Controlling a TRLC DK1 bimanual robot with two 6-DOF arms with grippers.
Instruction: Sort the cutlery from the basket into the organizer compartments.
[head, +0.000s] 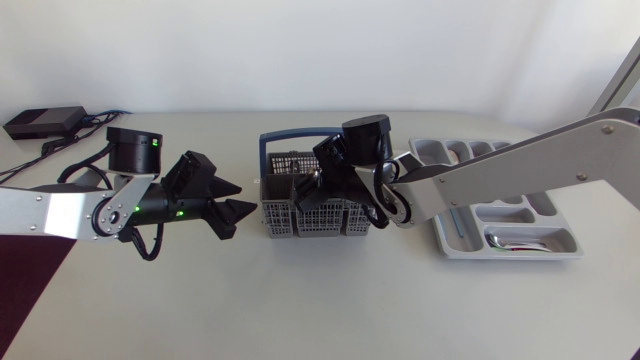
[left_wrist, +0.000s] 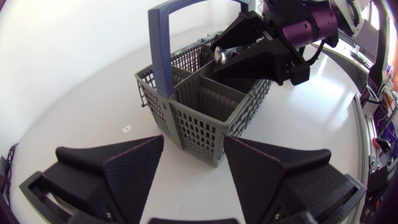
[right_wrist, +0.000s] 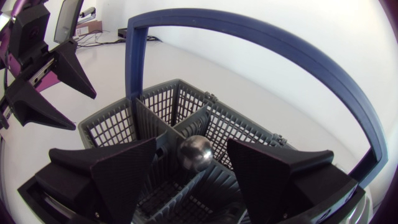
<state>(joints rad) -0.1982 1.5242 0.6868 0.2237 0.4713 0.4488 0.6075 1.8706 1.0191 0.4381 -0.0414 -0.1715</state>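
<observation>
Item: cutlery basket (head: 300, 215), grey plastic lattice with inner dividers and a tall blue hoop handle (right_wrist: 261, 37); it stands upright on the white table (head: 330, 300), between the two arms.

Item: cutlery piece (right_wrist: 196, 154), of which only a rounded, polished metal end shows, standing up out of a middle compartment of the basket; possibly a spoon, though the rest is hidden by the dividers and its type cannot be told.

Item: right gripper (right_wrist: 191, 148), reaching in from the organizer's side and held over the basket under the hoop of the handle; fingers parted, one on each side of the metal end, a gap showing on both sides; nothing gripped.

Item: left gripper (head: 240, 200), low over the table just beside the basket's outer wall, pointed at it; fingers spread wide, nothing between them but the basket's near corner ahead, not touched.

Item: organizer (head: 450, 245), grey tray with several compartments, on the table beside the basket under the right arm; one shiny piece (head: 515, 243) lies in its long front compartment.
</observation>
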